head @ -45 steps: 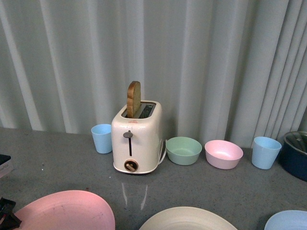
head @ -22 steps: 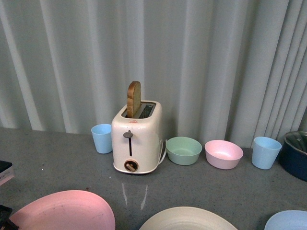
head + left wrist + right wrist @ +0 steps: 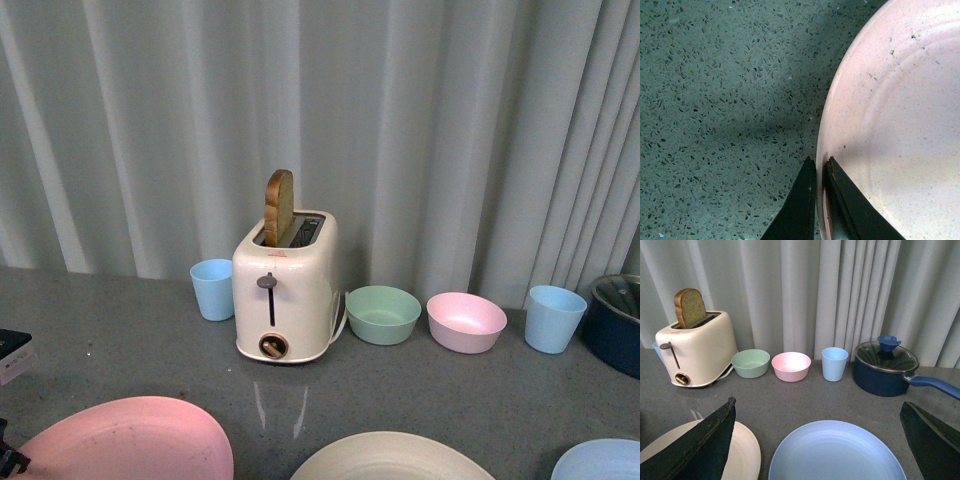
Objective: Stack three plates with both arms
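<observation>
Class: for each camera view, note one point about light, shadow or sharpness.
Front view: soft, even light; the toaster leaves pale reflected streaks on the counter. Left wrist view: sharp speckle, with a soft shadow band on the counter beside the pink plate. Right wrist view: the fingers of the right gripper show as dark shapes without detail.

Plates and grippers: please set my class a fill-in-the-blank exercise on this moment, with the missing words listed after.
The near-left plate, whose rim the left gripper is shut on, is ____.
The right gripper is open, and the near-right plate before it is light ____.
The bowl beside the toaster is ____.
Missing words: pink; blue; green.
</observation>
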`<state>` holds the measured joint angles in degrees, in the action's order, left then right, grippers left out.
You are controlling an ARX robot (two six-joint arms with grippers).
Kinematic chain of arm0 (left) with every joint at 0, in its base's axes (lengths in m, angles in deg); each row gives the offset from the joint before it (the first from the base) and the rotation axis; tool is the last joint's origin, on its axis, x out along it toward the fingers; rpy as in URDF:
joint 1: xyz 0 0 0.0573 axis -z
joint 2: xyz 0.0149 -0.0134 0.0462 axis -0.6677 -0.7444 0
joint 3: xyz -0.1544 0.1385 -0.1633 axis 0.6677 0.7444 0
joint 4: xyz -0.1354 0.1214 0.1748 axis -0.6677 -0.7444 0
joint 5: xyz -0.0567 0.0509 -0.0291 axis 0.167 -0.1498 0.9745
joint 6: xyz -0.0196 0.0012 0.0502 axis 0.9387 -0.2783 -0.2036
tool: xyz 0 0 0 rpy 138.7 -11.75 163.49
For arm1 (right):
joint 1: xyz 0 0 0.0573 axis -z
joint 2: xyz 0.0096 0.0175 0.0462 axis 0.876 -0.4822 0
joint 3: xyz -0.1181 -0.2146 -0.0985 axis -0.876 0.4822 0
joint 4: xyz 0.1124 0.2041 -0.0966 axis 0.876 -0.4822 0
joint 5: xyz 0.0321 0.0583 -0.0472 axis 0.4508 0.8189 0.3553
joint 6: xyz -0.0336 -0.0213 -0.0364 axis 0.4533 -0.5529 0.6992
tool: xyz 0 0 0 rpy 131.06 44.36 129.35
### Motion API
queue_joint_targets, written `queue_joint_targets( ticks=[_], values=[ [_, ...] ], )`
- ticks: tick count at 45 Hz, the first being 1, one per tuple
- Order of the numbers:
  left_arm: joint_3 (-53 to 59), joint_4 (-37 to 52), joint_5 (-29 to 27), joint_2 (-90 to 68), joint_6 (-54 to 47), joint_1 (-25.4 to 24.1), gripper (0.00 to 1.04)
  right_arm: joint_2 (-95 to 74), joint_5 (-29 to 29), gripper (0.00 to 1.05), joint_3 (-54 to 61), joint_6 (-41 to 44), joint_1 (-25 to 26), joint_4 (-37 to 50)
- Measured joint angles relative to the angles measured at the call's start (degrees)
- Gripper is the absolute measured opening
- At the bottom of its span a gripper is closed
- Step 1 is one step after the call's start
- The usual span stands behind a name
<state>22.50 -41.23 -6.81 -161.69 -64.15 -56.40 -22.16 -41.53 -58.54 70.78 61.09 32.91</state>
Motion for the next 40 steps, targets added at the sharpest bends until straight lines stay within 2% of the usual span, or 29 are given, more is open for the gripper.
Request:
queue_joint_targets(
  ticks=[21,35,40],
  values=[
    [-2.3,-5.2,2.1,0.4,2.1,-0.7,0.04,0.0,0.0,0.97,0.0,0.0,0.0,0.0],
    [-7.5,-11.5,3.4,3.0,3.1,-3.4,0.03,0.0,0.0,0.97,0.0,0.0,0.0,0.0],
    [-10.1,-15.0,5.4,4.5,4.2,-4.9,0.03,0.0,0.0,0.97,0.0,0.0,0.0,0.0]
  ],
)
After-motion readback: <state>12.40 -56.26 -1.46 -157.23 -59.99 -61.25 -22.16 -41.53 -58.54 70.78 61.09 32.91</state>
